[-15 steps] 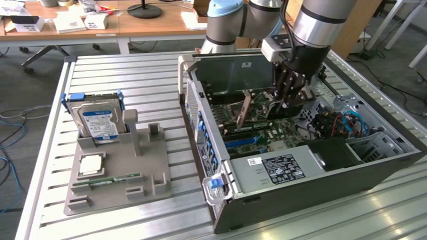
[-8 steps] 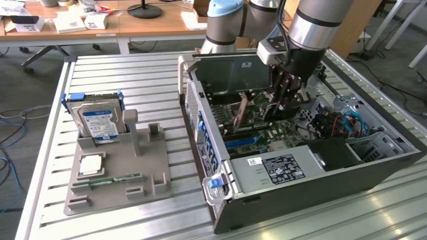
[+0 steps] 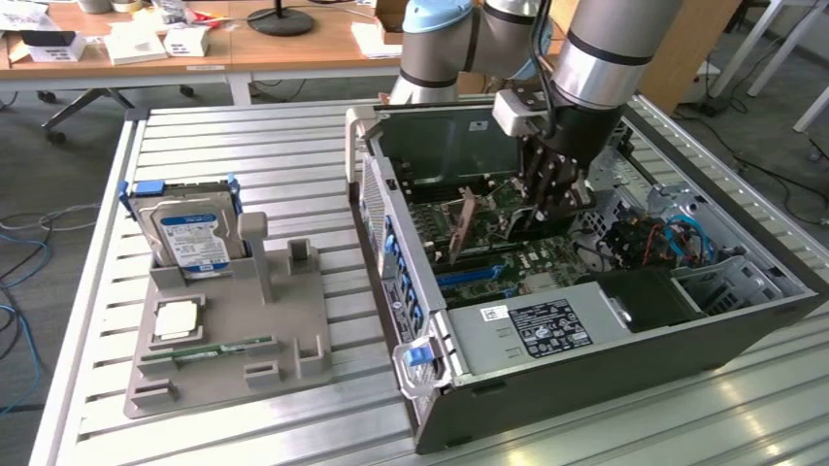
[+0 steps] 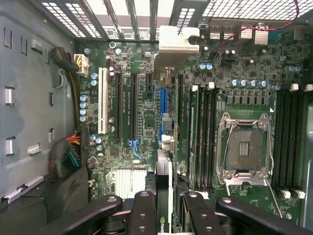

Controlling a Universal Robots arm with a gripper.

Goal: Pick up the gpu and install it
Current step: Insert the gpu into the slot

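Contact was made on both faces of the gpu [image 4: 165, 142], which was clamped edge-on between the closed fingers [image 4: 144, 210] of the gripper [image 4: 166, 216]. It was held low inside the case [image 3: 725, 320], on the exterior view's right, just above the motherboard [image 4: 132, 98]. Its long axis was run away from the gripper toward the far wall, bracket [image 4: 178, 45] farthest, and was judged parallel to the blue slot [image 4: 163, 103] beneath.

High oblique exterior view; wrist view close above shared motherboard [image 4: 146, 117].
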